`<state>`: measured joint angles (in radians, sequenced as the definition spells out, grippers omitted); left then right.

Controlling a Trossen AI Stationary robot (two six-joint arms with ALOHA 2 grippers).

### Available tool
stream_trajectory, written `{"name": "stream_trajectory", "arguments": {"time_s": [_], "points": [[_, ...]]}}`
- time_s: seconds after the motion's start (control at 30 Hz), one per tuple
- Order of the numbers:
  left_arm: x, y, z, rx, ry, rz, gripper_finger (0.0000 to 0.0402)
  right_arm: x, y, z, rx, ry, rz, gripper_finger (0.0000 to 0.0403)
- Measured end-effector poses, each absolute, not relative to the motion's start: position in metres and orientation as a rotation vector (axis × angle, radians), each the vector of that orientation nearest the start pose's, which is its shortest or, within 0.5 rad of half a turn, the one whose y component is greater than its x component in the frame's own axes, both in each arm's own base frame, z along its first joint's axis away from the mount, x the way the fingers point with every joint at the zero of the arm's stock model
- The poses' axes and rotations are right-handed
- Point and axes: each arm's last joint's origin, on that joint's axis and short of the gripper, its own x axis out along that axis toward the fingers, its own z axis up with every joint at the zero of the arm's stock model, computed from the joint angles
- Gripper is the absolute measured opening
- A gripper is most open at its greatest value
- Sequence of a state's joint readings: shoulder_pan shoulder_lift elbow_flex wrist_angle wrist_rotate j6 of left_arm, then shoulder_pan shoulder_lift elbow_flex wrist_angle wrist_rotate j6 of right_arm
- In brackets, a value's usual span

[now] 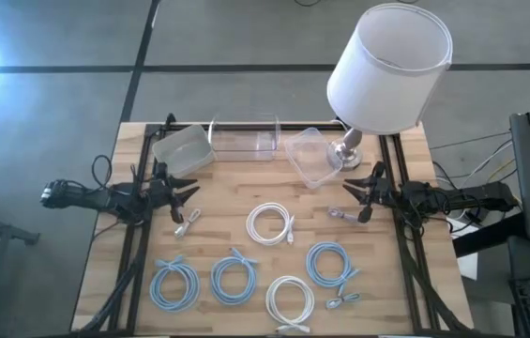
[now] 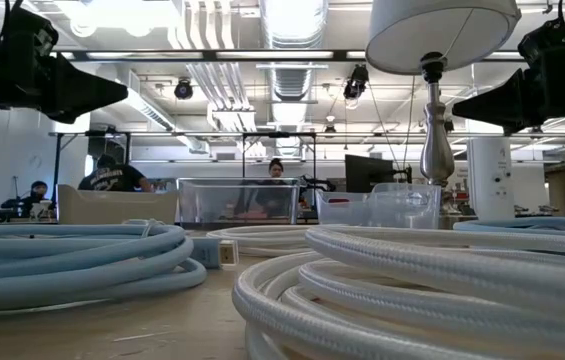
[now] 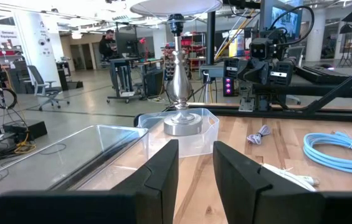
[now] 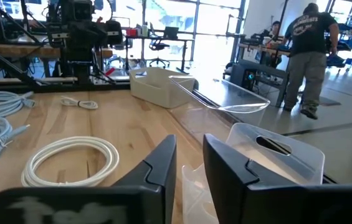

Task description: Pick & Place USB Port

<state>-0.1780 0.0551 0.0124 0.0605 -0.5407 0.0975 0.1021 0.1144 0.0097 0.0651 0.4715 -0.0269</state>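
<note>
Wooden desk (image 1: 405, 291) filling the middle of the high view, laid out as a sorting station: supplies toward the lower half, receptacles along the upper edge. White-shaded lamp (image 1: 388, 66) at upper right, standing off in the corner, though its base crowds the nearest bin. Three containers in a row at upper centre, a frosted bin (image 1: 183, 150), a long clear box (image 1: 243, 136) and a tilted clear tub (image 1: 308, 156), probably set there as drop points within both arms' reach. Coiled cables across the lower half: three pale blue coils (image 1: 174, 284) and two white coils (image 1: 270, 224), spaced apart so each can be taken singly.

Left end effector (image 1: 182, 192) at mid left, hovering above the desk, fingers parted and empty. Right end effector (image 1: 360, 194) at mid right, likewise spread and holding nothing.

Smallest last: short grey USB adapters, seemingly the task's pieces, though too small to be sure. One USB adapter (image 1: 187, 223) just below the left end effector, a second adapter (image 1: 342, 215) beside the right, a third adapter (image 1: 341, 300) at lower right.
</note>
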Motion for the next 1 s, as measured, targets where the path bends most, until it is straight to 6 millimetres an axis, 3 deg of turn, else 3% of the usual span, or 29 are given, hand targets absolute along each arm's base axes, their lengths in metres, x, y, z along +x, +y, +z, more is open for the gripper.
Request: {"name": "stream_trajectory", "arguments": {"time_s": [0.3, 0.7, 1.0], "points": [[0.0974, -0.0024, 0.1691, 0.09, 0.001, 0.363, 0.0104, 0.1019, -0.0028, 0.164, -0.04, 0.044, -0.369, 0.0086], [0.0974, -0.0024, 0.1691, 0.09, 0.001, 0.363, 0.0104, 0.1019, -0.0028, 0.1642, -0.038, 0.042, -0.369, 0.0068], [0.0974, -0.0024, 0.1691, 0.09, 0.001, 0.363, 0.0104, 0.1019, -0.0028, 0.1642, -0.039, 0.043, -0.369, 0.0082]]}}
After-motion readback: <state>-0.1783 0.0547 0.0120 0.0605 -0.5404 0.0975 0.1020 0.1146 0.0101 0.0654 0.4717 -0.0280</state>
